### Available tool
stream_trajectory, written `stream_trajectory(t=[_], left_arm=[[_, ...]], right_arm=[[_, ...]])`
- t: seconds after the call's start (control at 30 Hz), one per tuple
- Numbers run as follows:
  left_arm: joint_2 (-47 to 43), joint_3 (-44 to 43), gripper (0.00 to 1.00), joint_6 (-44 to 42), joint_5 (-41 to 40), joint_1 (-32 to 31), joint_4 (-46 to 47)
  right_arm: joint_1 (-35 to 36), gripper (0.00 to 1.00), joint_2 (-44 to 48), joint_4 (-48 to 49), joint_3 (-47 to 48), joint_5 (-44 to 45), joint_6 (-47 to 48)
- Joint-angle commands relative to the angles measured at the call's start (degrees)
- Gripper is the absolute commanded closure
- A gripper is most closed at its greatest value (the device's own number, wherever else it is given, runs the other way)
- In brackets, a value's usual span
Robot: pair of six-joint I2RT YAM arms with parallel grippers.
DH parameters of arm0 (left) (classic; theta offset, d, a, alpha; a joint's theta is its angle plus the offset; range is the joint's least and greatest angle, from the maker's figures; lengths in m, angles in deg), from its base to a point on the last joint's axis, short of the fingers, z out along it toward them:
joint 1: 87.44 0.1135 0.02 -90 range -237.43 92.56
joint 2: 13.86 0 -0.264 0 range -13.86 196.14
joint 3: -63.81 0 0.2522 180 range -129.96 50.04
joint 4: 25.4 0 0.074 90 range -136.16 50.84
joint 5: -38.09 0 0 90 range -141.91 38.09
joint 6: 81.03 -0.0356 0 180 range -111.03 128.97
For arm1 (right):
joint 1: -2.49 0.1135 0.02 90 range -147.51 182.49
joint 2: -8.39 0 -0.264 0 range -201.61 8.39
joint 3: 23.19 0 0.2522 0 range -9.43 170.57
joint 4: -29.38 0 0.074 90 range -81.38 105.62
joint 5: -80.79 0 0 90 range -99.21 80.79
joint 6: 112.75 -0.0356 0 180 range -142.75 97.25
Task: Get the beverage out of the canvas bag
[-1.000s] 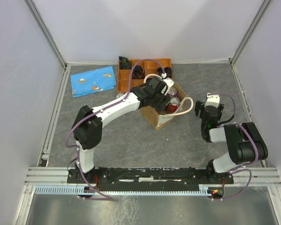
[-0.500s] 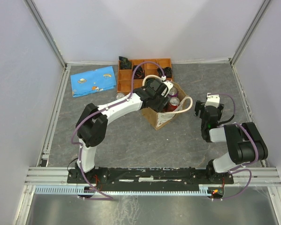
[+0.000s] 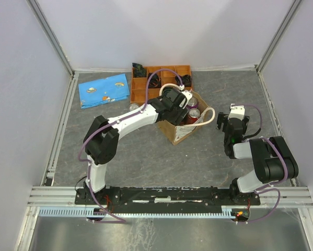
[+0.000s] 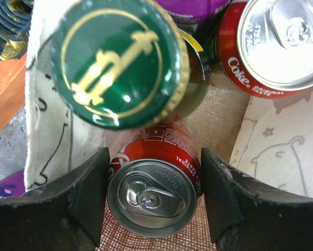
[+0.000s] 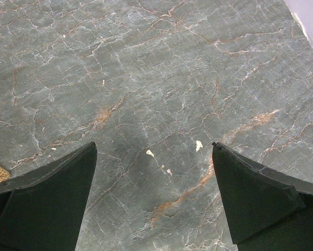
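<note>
Cola can (image 4: 153,196) stands upright at the bottom of the bag (image 3: 173,132), and my left fingers (image 4: 88,198) are spread apart with one on each side of it. The pads look very close to the can's wall, but I cannot tell whether they touch. The bag stands toward the far edge of the surface, just in front of the orange tray (image 3: 140,89). My left arm reaches down into its open top.

The step in hand, as I judge it, is closing on this can. I would keep the can centred so both pads meet its round wall together, and grip below the rim rather than on it. The quarters are tight. A bottle with a green cap (image 4: 117,63) looms right beside the can on its far side, and a second cola can (image 4: 281,47) stands past that to the right. I would therefore squeeze without sliding sideways and then lift straight up, watching that the bottle is not dragged or tipped. The cloth wall (image 4: 51,130) lies near my left pad and could get pinched, and a light bag may rise with the can.

My right fingers (image 5: 46,198) are also apart, over bare stone toward the right edge, well clear of the bag.
</note>
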Motion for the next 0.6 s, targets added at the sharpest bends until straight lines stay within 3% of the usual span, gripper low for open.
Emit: stream_trajectory(t=[0.0,0.57], left_arm=[[-5.59,-3.85,0.97,-1.11,-2.78,-0.73,-3.26],[-12.93,-11.89,0.97,-1.52,-3.21,-1.22,-6.75]], right_arm=[[-0.09,0.01,0.55,1.88,1.49,-0.31,-0.31],[-0.13,0.01,0.51,1.86,1.49,-0.31,-0.32]])
